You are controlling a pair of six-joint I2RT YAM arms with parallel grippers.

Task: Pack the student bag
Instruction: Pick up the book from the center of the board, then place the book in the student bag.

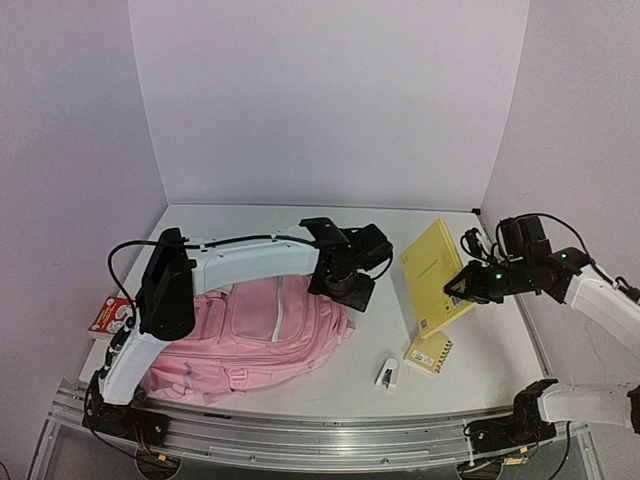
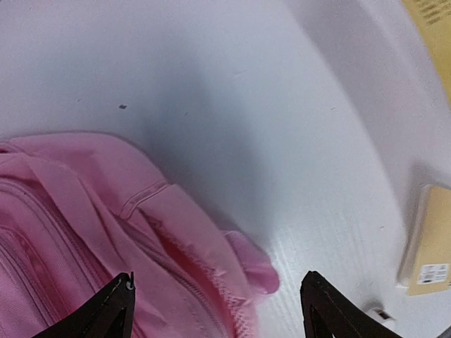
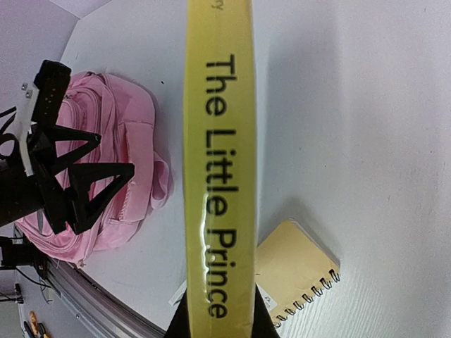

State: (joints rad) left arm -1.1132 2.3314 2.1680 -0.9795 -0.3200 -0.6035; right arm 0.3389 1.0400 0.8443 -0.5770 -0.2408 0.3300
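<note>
- A metal rail [image 1: 300, 438] ran along the near edge of the table [image 1: 300, 225], carrying both arm bases.
- A small white object [image 1: 388, 375], possibly a stapler, lay just beyond the rail, right of centre.
- A spiral notebook [image 1: 430, 352] with a tan cover lay flat just right of the small white object, apart from it, with its wire binding on the right side.
- The student bag [image 1: 250, 335] lay flat on the near-left part of the table, front pockets facing up, with the left arm reaching over it.
- A red-and-white packet [image 1: 110, 315] sat at the left table edge, beside the student bag.
- The left gripper [image 1: 345, 285] hung over the right end of the student bag. Its jaws were spread wide with nothing between them. In the left wrist view, pink fabric lay below the left fingertip and bare table below the right one.
- The right gripper [image 1: 460, 285] was pinched on the right edge of a yellow book [image 1: 435, 270], holding it raised and tilted. The spine read "The Little Prince".
- The lower corner of the yellow book lay over the far end of the spiral notebook. Contact could not be determined.
</note>
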